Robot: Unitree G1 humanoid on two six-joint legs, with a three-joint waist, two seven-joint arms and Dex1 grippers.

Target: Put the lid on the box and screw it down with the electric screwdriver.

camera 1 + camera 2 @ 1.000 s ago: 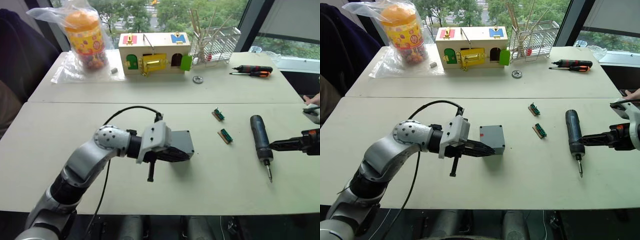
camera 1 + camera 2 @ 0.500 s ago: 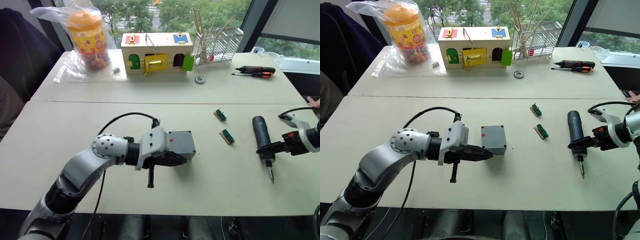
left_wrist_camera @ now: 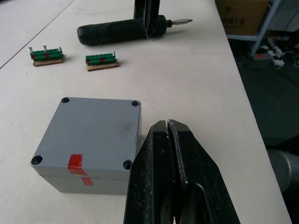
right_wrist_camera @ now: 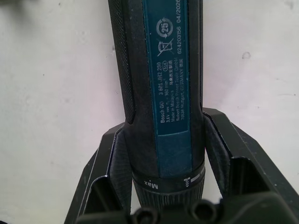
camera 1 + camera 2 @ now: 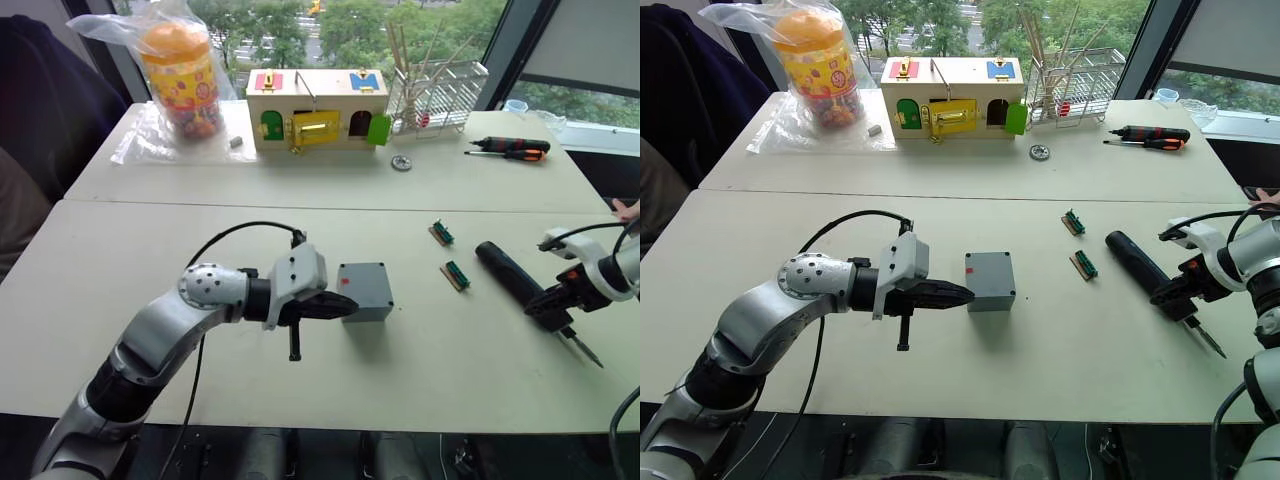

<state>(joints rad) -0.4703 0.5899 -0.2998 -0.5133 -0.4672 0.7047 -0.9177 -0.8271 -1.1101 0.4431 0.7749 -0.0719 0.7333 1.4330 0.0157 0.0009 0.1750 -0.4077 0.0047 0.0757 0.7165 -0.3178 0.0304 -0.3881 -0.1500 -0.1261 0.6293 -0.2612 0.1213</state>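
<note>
Our right pincer now has its two fingers clamped around the electric screwdriver near the bit end. Half a second ago the tool lay roughly straight along the counter with its bit toward us; now it is swung diagonal, the butt toward the two small green terminal blocks, which we take as the grasp having caught and the tool being turned or about to be lifted. We judge from the right wrist view that the grip sits on the collar just above the "Max" ring, both fingers pressed to the barrel.

Our left pincer is clenched and empty, fingers pressed together, its tip just beside the box, close to the side with the red mark; we cannot tell whether it touches. A second ago it overlapped the box.

The lid already sits on the box at mid-counter, four corner screw holes showing, so fastening is what remains.
</note>
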